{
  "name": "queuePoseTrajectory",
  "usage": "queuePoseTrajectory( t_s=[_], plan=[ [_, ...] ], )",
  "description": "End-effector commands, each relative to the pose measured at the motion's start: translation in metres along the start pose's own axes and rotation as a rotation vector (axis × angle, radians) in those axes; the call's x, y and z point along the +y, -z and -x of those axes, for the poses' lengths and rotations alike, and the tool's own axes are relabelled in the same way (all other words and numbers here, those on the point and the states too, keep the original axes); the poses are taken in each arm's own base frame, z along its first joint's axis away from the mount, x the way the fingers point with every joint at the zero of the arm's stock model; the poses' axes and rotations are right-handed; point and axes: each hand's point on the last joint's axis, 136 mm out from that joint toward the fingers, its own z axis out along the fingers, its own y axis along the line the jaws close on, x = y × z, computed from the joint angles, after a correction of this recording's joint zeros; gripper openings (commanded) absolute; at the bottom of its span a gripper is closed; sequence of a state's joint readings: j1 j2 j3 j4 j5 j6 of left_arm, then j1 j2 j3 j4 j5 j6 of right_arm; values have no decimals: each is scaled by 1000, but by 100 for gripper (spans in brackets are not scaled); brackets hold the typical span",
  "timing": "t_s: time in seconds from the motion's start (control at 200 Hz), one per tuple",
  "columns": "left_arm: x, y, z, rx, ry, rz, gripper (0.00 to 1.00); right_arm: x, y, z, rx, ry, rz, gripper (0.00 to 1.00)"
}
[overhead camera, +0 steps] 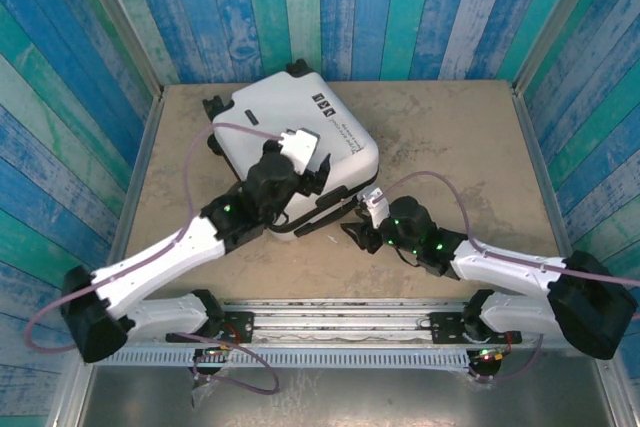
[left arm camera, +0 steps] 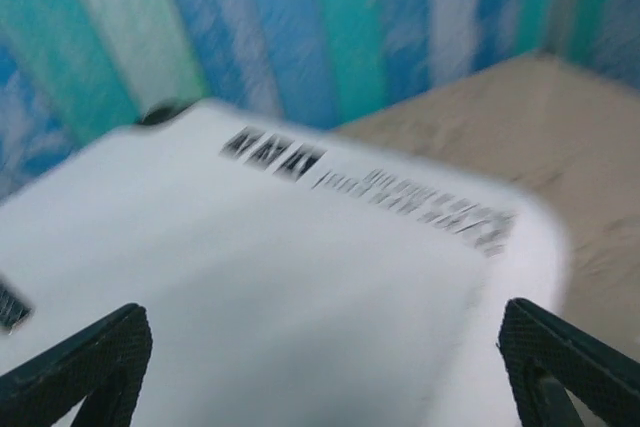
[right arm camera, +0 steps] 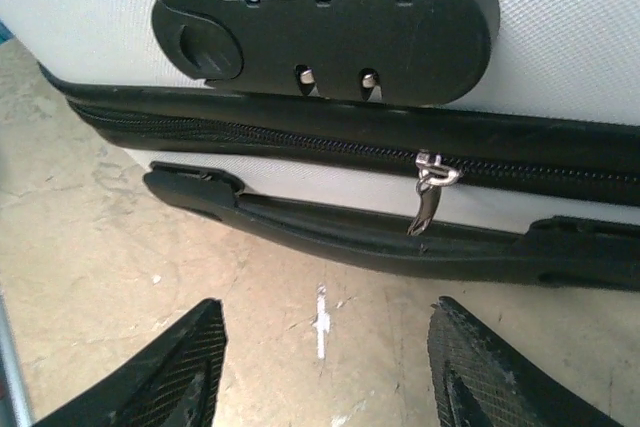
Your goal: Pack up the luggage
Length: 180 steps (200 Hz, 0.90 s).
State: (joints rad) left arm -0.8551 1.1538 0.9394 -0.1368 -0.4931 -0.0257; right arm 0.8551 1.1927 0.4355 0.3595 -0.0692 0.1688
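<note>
Hovering over the closed luggage (overhead camera: 262, 115), my left gripper (left arm camera: 325, 377) has its jaws spread wide above the white shell. The black labels (left arm camera: 275, 155) there are blurred, perhaps lettering. The case lies flat on the table (overhead camera: 450, 137), toward its far left. My right gripper (right arm camera: 325, 372), jaws likewise apart, sits low by the tabletop facing the combination lock (right arm camera: 325, 17), zipper pull (right arm camera: 430, 192) and side handle (right arm camera: 380, 235), touching none.
</note>
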Motion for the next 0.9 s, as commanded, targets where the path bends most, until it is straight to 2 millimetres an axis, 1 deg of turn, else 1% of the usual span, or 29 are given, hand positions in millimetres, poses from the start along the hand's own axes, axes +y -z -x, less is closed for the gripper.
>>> queuePoseTrajectory(
  t_s=[0.0,0.03,0.04,0.06,0.18,0.31,0.421,0.631,0.731,0.896],
  plan=[
    [16,-19,-46,186,45,114,93,-18,-5,17,-96,14,-114,52],
    [19,-20,-45,187,67,122,93,-21,-7,16,-99,5,-133,51],
    [17,-24,-51,206,61,126,93,-22,-7,16,-100,2,-138,50],
    [18,-28,-54,216,68,134,93,-24,-8,16,-102,-3,-148,50],
    [21,-35,-58,226,90,152,93,-29,-16,18,-102,-21,-172,47],
    [25,-40,-62,239,106,162,93,-21,-26,20,-96,-17,-134,47],
    [29,-43,-71,268,117,166,93,-19,-32,21,-88,-16,-124,46],
    [22,-47,-83,299,109,135,93,-18,-46,25,-79,-26,-117,46],
    [18,-51,-91,323,98,122,94,-20,-52,25,-73,-34,-128,42],
    [14,-53,-96,339,88,106,95,-27,-55,22,-58,-57,-168,36]
  ],
)
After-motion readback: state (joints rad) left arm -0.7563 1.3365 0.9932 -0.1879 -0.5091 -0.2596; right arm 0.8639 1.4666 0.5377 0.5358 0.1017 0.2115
